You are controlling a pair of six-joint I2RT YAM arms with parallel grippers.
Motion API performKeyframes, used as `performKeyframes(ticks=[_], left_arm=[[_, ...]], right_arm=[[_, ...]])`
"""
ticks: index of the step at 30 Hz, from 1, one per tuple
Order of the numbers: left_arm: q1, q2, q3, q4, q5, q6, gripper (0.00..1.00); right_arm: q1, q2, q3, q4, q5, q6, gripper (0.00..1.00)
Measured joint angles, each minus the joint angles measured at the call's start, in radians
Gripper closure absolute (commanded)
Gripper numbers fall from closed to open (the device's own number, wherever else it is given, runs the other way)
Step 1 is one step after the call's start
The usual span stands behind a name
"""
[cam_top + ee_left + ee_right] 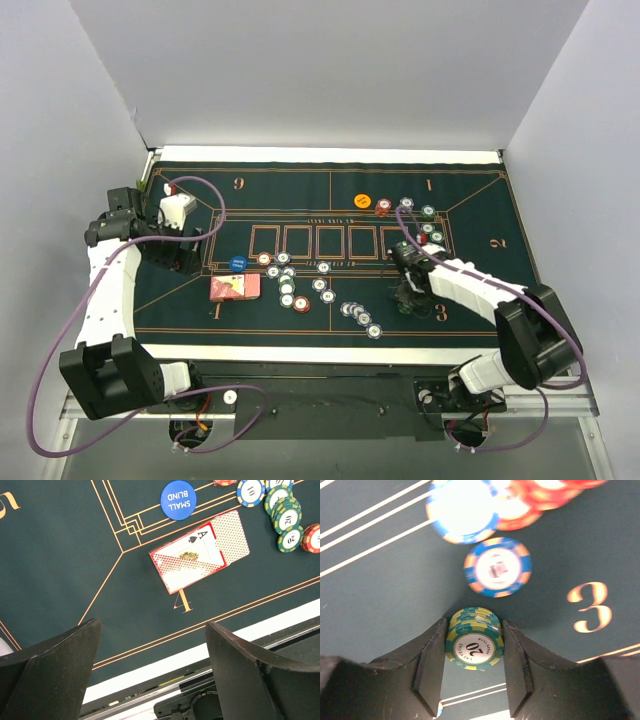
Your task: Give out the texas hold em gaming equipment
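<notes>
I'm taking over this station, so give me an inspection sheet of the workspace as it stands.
Surface: dark green felt mat, flat, gold lines and numbers.
Job's things: poker chips scattered mid-mat; red-backed cards beside the 4, an ace showing; blue small-blind disc; orange disc.
Clutter: nothing seen.
Claws: left claw open, empty, above the mat; right claw pressed on both sides of a green chip stack.
Cables: purple cables loop along both arms.
Surroundings: white walls on three sides.
</notes>
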Motion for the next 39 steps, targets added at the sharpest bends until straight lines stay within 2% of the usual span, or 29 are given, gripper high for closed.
performKeyframes(ticks=[6, 9, 10, 12, 16, 19, 20, 26, 30, 34, 39], left_arm=[[-0.018, 0.000, 0.000, -0.011, -0.003, 0.019, 0.04], [-0.061, 0.000, -0.014, -0.010, -0.011, 0.035, 0.04], [-0.084, 0.000, -0.025, -0.009, -0.018, 0.041, 0.04], [-0.121, 0.000, -0.046, -0.009, -0.017, 0.056, 0.04], [-0.171, 0.002, -0.077, -0.021, 0.024, 0.119, 0.04], [-0.177, 0.007, -0.086, -0.033, 0.071, 0.192, 0.04], [-0.180, 0.012, -0.090, -0.036, 0.084, 0.222, 0.04], [-0.208, 0.113, -0.100, -0.066, 0.110, 0.439, 0.04], [-0.209, 0.193, -0.108, -0.069, 0.111, 0.588, 0.04], [-0.215, 0.210, -0.154, -0.051, 0.112, 0.739, 0.04], [-0.264, 0.256, -0.167, -0.018, 0.107, 0.838, 0.04]], right_arm=[[-0.117, -0.103, -0.078, -0.055, 0.057, 0.078, 0.69], [-0.124, -0.116, -0.085, -0.080, 0.061, 0.089, 0.63], [-0.122, -0.115, -0.085, -0.080, 0.061, 0.091, 0.53], [-0.115, -0.115, -0.085, -0.080, 0.061, 0.094, 0.41], [-0.095, -0.116, -0.083, -0.087, 0.060, 0.093, 0.27], [-0.080, -0.138, -0.067, -0.116, 0.060, 0.089, 0.23], [-0.076, -0.159, -0.053, -0.133, 0.061, 0.086, 0.17], [-0.031, -0.288, 0.136, -0.185, 0.054, 0.026, 0.14], [-0.006, -0.296, 0.241, -0.184, 0.011, -0.032, 0.14], [0.006, -0.278, 0.281, -0.186, -0.038, -0.071, 0.14], [0.012, -0.255, 0.301, -0.187, -0.086, -0.097, 0.14]])
